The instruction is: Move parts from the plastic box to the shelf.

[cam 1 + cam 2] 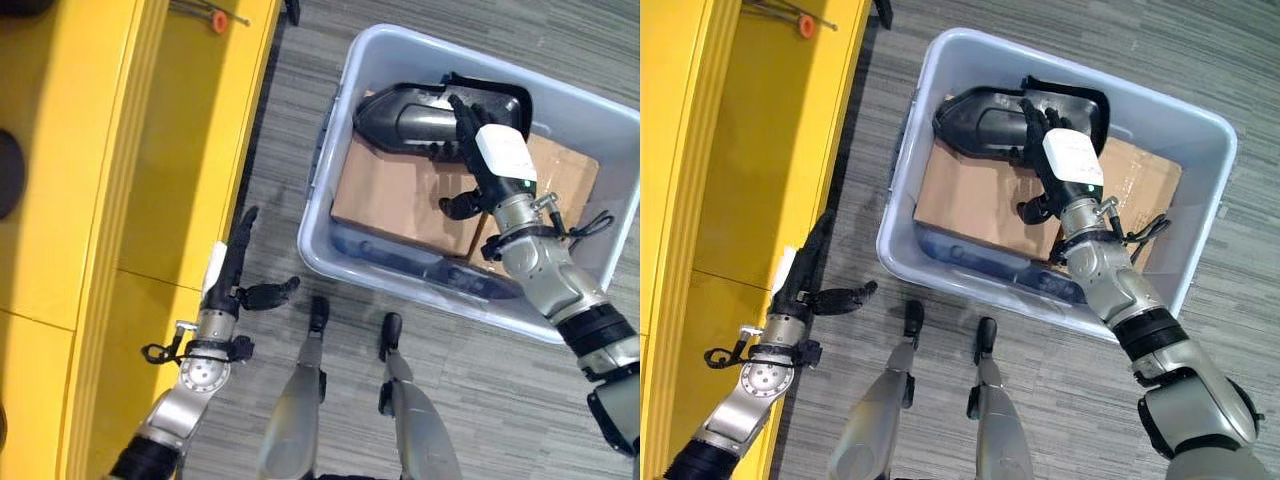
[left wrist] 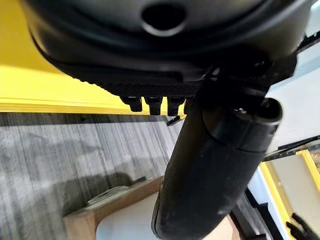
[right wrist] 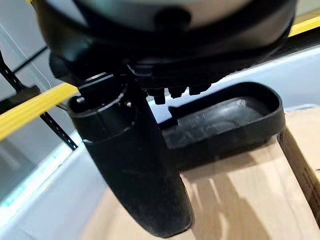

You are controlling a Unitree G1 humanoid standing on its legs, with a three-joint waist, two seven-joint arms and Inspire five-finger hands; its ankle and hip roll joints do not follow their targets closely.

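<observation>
A grey plastic box stands on the floor to the right. In it a black moulded part lies on brown cardboard at the far side. My right hand reaches into the box, its straight fingers hovering over the black part and its thumb spread over the cardboard, so the hand is open. The yellow shelf runs along the left. My left hand hangs open beside the shelf's edge with its thumb stuck out, holding nothing.
A thin tool with an orange tip lies on the shelf at the far end. A dark long piece lies under the cardboard along the box's near wall. Grey striped floor separates shelf and box.
</observation>
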